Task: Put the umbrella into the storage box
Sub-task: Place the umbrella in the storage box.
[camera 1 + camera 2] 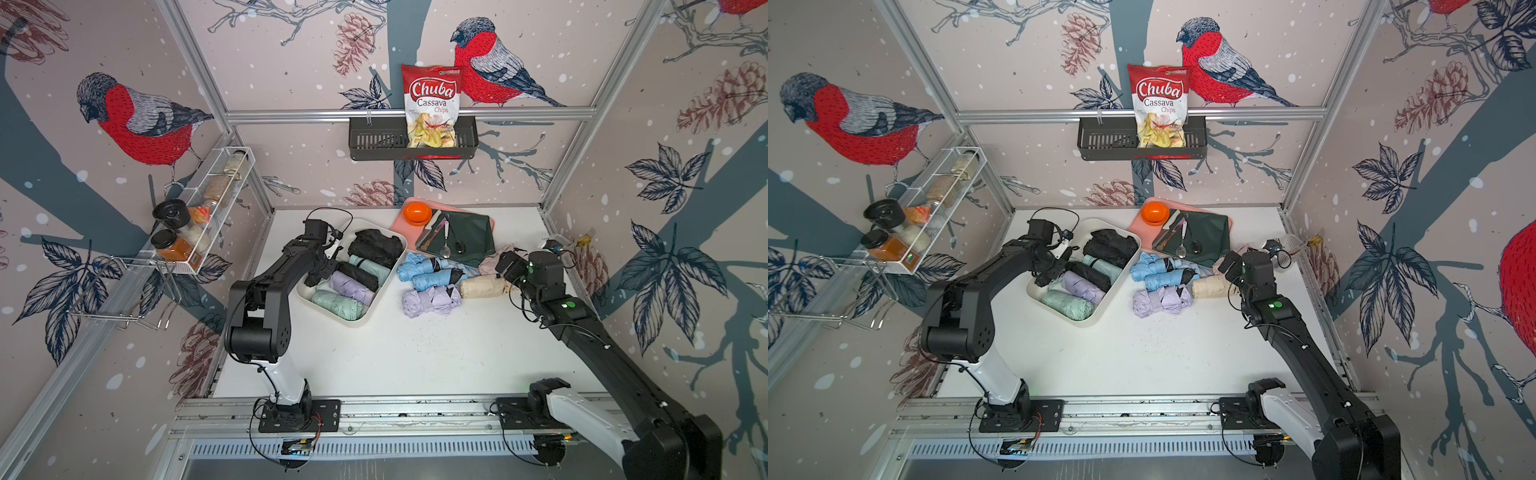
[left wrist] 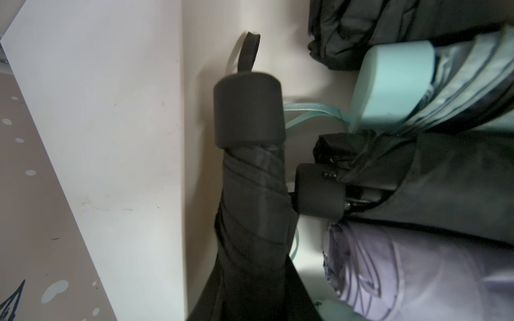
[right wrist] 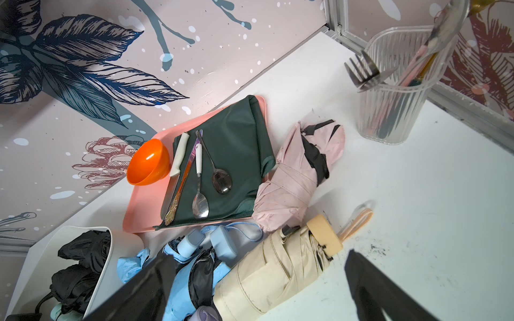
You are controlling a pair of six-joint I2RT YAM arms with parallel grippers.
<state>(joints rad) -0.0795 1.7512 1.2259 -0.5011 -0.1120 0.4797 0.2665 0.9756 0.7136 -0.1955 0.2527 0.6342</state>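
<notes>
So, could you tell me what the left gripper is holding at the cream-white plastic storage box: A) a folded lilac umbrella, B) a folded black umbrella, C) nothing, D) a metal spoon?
B: the left gripper is shut on the folded black umbrella by the wall of the storage box.

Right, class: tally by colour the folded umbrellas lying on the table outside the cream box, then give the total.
Blue umbrellas: 2
Lilac umbrella: 1
Cream umbrella: 1
Pink umbrella: 1
Total: 5
</notes>
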